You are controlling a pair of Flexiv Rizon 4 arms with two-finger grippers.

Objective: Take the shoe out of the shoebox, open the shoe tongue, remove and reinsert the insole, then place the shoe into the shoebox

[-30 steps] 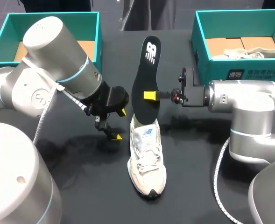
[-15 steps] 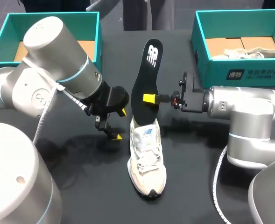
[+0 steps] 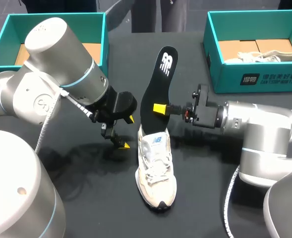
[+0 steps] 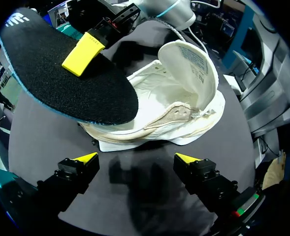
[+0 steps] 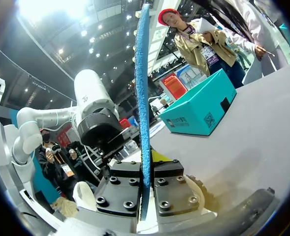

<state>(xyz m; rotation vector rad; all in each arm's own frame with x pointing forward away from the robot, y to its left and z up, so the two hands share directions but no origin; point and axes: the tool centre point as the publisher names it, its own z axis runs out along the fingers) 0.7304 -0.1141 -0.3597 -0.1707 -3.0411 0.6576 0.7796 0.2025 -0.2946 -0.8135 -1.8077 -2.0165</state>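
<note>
A white shoe (image 3: 155, 168) lies on the black table, toe toward the front edge, its tongue folded open (image 4: 191, 61). Above its heel opening stands the black insole (image 3: 157, 84), nearly upright, with its lower end at the shoe's collar. My right gripper (image 3: 159, 108) is shut on the insole's middle from the right; in the right wrist view the insole (image 5: 144, 88) runs edge-on between the fingers (image 5: 145, 194). My left gripper (image 3: 127, 132) hangs open just left of the shoe's heel, holding nothing. In its own view the gripper (image 4: 137, 160) faces the shoe's side (image 4: 184, 118) and the insole (image 4: 61, 73).
A teal shoebox (image 3: 7, 37) stands at the back left behind my left arm. A second teal shoebox (image 3: 255, 77) at the back right holds another pale shoe (image 3: 272, 56). Bare black table lies in front of and beside the shoe.
My right gripper has shifted a little toward the table's front with the insole, whose upper end has dropped and leaned slightly right. The left arm and the shoe have not moved.
</note>
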